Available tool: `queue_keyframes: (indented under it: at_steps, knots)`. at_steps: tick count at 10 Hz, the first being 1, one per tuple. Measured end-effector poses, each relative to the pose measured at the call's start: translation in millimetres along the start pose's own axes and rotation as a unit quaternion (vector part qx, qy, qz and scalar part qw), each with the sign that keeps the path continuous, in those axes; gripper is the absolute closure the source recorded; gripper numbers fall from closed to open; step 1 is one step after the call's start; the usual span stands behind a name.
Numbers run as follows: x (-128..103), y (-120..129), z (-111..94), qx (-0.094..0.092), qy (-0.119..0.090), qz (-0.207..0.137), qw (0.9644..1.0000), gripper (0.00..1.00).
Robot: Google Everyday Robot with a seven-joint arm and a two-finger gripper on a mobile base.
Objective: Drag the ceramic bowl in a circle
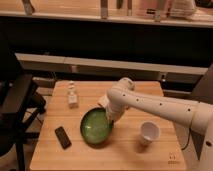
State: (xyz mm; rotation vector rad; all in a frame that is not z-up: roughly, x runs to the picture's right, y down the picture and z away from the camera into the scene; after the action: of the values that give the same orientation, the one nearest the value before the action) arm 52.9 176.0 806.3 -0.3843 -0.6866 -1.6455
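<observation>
The ceramic bowl point(95, 127) is wide and shallow with a glossy green inside and a dark rim. It sits near the middle of the wooden table point(125, 152). My white arm reaches in from the right, and my gripper point(111, 120) points down at the bowl's right rim, touching or just inside it. The bowl looks slightly tilted toward the camera.
A small white cup point(149, 132) stands right of the bowl. A black phone-like object point(63, 137) lies to the bowl's left. A small clear bottle point(73, 96) stands at the back left. A dark office chair point(17, 107) is left of the table.
</observation>
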Motion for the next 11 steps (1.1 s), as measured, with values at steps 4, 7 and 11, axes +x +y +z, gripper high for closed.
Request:
queue_keyframes:
  at_steps: [4,7,11]
  knots:
    - [-1.6,8.2,1.5,0.005,-0.002,0.004,1.0000,1.00]
    - [-1.5,13.4,1.4,0.008,-0.001,0.010,0.9999,1.00]
    - [3.2,17.9,2.5,0.012,-0.002,0.010,0.9999,1.00]
